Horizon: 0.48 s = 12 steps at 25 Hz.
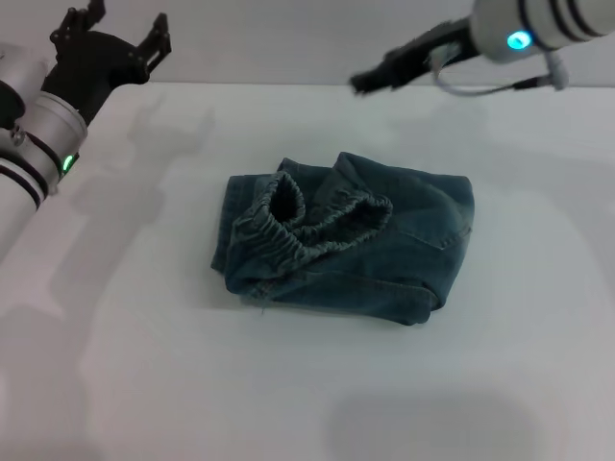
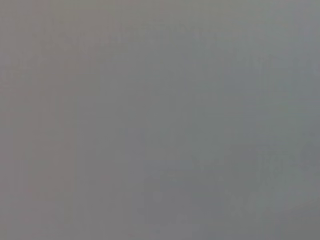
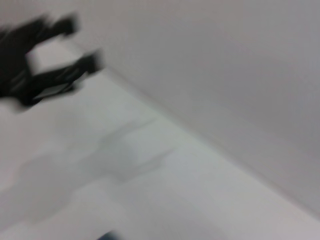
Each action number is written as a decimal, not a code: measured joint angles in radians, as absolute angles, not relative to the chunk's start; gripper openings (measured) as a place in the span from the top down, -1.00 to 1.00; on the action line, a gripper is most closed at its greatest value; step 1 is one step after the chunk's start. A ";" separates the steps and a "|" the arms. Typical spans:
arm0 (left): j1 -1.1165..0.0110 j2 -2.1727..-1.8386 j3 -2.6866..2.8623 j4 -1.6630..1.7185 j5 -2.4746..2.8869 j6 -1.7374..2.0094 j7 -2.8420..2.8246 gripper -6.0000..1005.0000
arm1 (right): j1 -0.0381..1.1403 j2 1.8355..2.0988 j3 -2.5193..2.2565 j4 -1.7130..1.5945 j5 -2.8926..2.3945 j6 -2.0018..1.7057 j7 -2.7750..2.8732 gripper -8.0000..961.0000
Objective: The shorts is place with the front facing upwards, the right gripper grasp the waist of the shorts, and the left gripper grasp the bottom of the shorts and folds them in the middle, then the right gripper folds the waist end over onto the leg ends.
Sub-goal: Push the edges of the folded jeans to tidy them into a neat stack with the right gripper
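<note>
The shorts (image 1: 408, 240) lie folded into a compact blue denim bundle in the middle of the white table (image 1: 307, 384). The waist end (image 1: 288, 235), ruffled and gaping, sits on top toward the bundle's left side. I cannot make out the bottom of the shorts, whose leg ends are hidden in the fold. My left gripper (image 1: 123, 27) hangs open and empty over the far left corner, well away from the denim. It also shows open in the right wrist view, as the left gripper (image 3: 80, 42). My right gripper (image 1: 370, 79) is raised over the far edge, behind the shorts and clear of them.
The table's far edge (image 1: 288, 84) meets a plain wall. Bare white tabletop surrounds the bundle on all sides. The left wrist view shows only flat grey.
</note>
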<state>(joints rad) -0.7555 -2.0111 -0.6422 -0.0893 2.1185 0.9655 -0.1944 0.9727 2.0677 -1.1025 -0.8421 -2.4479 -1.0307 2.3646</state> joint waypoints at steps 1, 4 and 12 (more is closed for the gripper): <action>-0.755 -2.009 -0.640 -0.089 2.138 0.968 -0.213 -0.52 | 0.952 2.068 -1.077 -0.856 -2.448 -1.004 2.364 -0.29; -0.754 -2.007 -0.639 -0.090 2.194 0.983 -0.248 -0.51 | 0.852 2.072 -1.018 -0.923 -2.438 -0.894 2.357 -0.29; -0.762 -2.042 -0.658 -0.085 2.204 0.968 -0.272 -0.51 | 0.596 2.072 -1.037 -1.014 -1.997 -0.704 2.105 -0.29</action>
